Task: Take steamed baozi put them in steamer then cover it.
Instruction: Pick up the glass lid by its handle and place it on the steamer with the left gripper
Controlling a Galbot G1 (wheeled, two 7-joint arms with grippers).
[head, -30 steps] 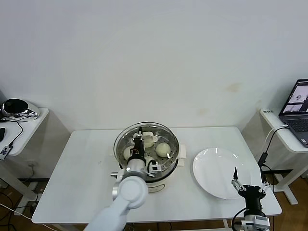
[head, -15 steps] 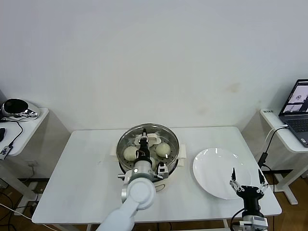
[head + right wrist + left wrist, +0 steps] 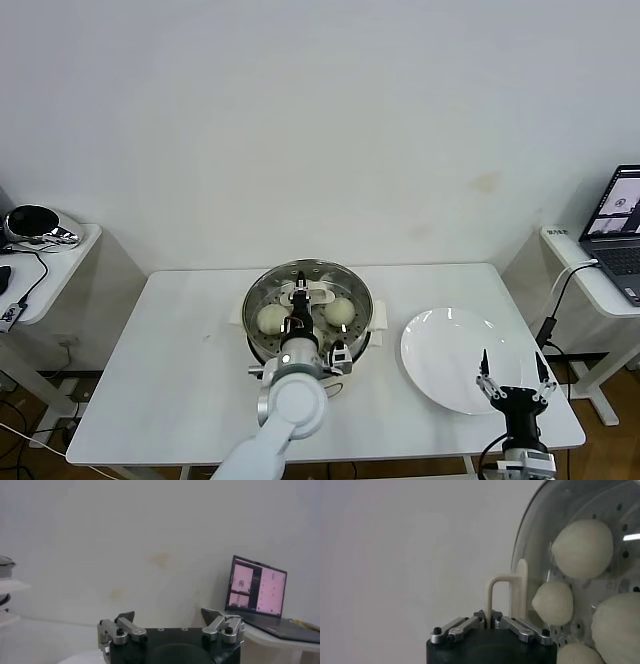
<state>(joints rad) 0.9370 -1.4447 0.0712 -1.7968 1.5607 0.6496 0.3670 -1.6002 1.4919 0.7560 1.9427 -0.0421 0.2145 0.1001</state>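
Note:
The steamer [image 3: 380, 318] stands mid-table with the baozi inside; two buns [image 3: 272, 318] [image 3: 340, 310] show plainly in the head view. The clear glass cover [image 3: 308, 266] lies over the pot. My left gripper [image 3: 299, 303] is above its centre, shut on the cover's cream bar handle [image 3: 492, 592]. The left wrist view shows the gripper [image 3: 490, 616] clamped on that handle and several baozi [image 3: 582, 547] under the glass [image 3: 540, 530]. My right gripper [image 3: 512, 380] is open and empty at the table's front right, by the plate; it also shows in the right wrist view [image 3: 170, 620].
An empty white plate [image 3: 450, 345] lies right of the steamer. A side table with a laptop [image 3: 622, 215] stands at far right, and another side table with a dark device [image 3: 35, 225] at far left. The wall is close behind the table.
My left gripper has moved only a little, still holding the cover over the steamer. The right gripper has barely moved.

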